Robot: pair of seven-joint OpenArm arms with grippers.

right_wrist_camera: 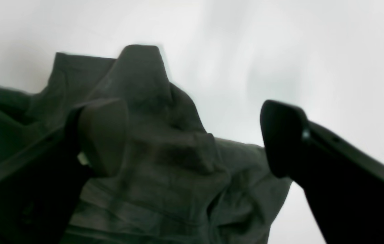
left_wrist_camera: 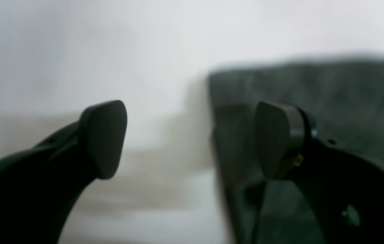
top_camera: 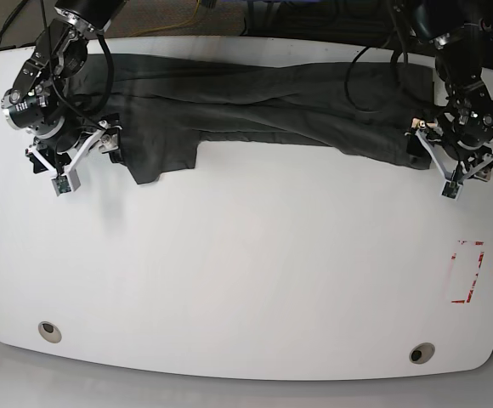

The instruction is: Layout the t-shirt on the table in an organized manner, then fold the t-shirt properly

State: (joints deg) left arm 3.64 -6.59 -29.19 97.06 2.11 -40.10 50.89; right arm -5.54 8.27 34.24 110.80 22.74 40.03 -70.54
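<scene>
The dark charcoal-grey crumpled fabric t-shirt (top_camera: 263,106) stretched nine-to-three across the white glossy counter (top_camera: 246,272), with the left pincer (top_camera: 456,161) and the right pincer (top_camera: 70,153) gaping empty at its ends.

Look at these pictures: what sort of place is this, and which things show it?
Probably a robotics lab workbench: a bare white table with a red tape mark, a left gripper and right gripper, and cables behind. The grey t-shirt is practice material.

soft, wrinkled charcoal cloth of the t-shirt (top_camera: 255,106) lies matt against the smooth, glossy white table (top_camera: 246,280); gripper pads (left_wrist_camera: 105,139) look matt black plastic.
</scene>
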